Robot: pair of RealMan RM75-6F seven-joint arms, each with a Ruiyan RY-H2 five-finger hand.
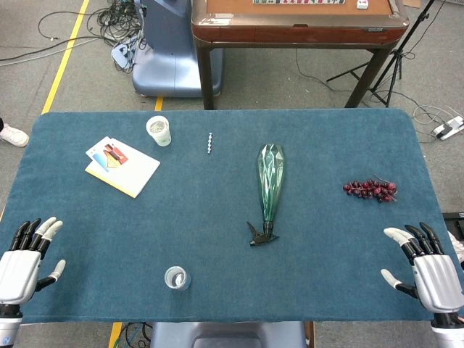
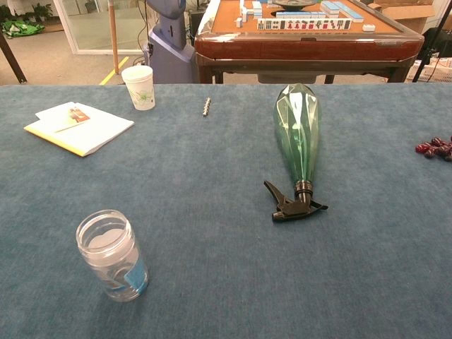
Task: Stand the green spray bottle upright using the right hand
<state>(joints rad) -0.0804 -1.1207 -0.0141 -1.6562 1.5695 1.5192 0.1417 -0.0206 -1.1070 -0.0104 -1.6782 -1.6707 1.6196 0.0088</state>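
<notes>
The green spray bottle [image 1: 269, 181] lies on its side in the middle of the blue table cloth, its black trigger head [image 1: 260, 235] toward me and its faceted base away. The chest view shows the same bottle [image 2: 297, 134] lying flat with the black trigger head [image 2: 291, 205] nearest. My right hand [image 1: 428, 269] rests at the table's near right corner, fingers spread, holding nothing, well to the right of the bottle. At the near left corner my left hand [image 1: 23, 260] is likewise empty with fingers apart. Neither hand appears in the chest view.
A clear jar [image 1: 177, 278] stands near the front edge. A paper cup [image 1: 159, 130], a booklet [image 1: 122, 166] and a small metal piece [image 1: 209, 143] lie at the back left. A bunch of dark grapes [image 1: 370, 190] lies at the right. A wooden table [image 1: 297, 25] stands beyond.
</notes>
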